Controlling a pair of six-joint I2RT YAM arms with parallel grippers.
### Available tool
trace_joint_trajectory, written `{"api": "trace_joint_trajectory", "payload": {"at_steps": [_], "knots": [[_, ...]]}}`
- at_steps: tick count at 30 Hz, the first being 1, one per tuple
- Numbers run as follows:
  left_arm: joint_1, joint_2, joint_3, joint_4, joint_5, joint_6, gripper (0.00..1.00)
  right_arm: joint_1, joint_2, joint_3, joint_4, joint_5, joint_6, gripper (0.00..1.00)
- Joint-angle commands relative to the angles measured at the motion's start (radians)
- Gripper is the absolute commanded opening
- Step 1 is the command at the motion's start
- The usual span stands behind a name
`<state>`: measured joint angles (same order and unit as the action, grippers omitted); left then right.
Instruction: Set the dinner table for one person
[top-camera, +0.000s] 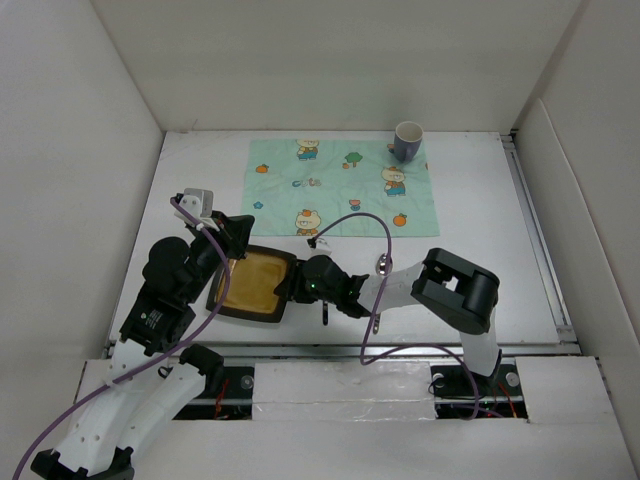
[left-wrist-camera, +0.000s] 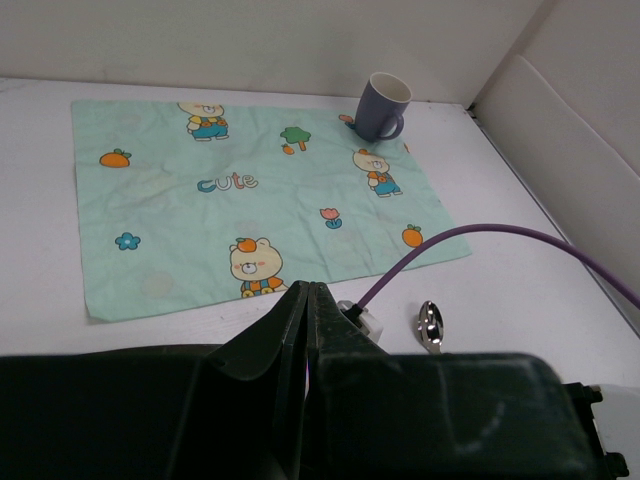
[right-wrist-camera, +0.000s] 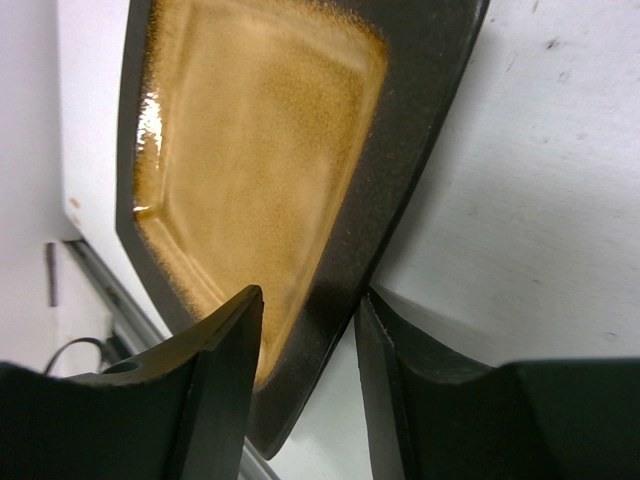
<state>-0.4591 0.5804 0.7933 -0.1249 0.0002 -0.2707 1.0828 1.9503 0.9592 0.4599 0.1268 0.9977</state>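
My right gripper (right-wrist-camera: 310, 298) stands open around the dark rim of the square brown plate (right-wrist-camera: 260, 150); my left gripper (left-wrist-camera: 308, 290) is closed, 2 fingers pressed together.

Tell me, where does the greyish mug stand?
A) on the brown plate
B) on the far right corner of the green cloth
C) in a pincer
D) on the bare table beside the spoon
B: the mug stands upright on the far right corner of the cloth, well away from the plate and the spoon.
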Motion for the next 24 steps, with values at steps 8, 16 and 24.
{"api": "trace_joint_trajectory", "payload": {"at_steps": [8,16,24], "knots": [[-0.006,0.004,0.006,0.036,0.015,-0.001,0.00,0.002,0.084,-0.062,0.168,-0.041,0.097,0.30],[-0.006,0.007,0.003,0.038,0.009,0.001,0.00,-0.009,0.075,-0.143,0.362,-0.050,0.116,0.00],[-0.006,0.019,0.010,0.028,-0.023,0.004,0.00,-0.044,-0.172,-0.214,0.425,-0.114,-0.037,0.00]]}}
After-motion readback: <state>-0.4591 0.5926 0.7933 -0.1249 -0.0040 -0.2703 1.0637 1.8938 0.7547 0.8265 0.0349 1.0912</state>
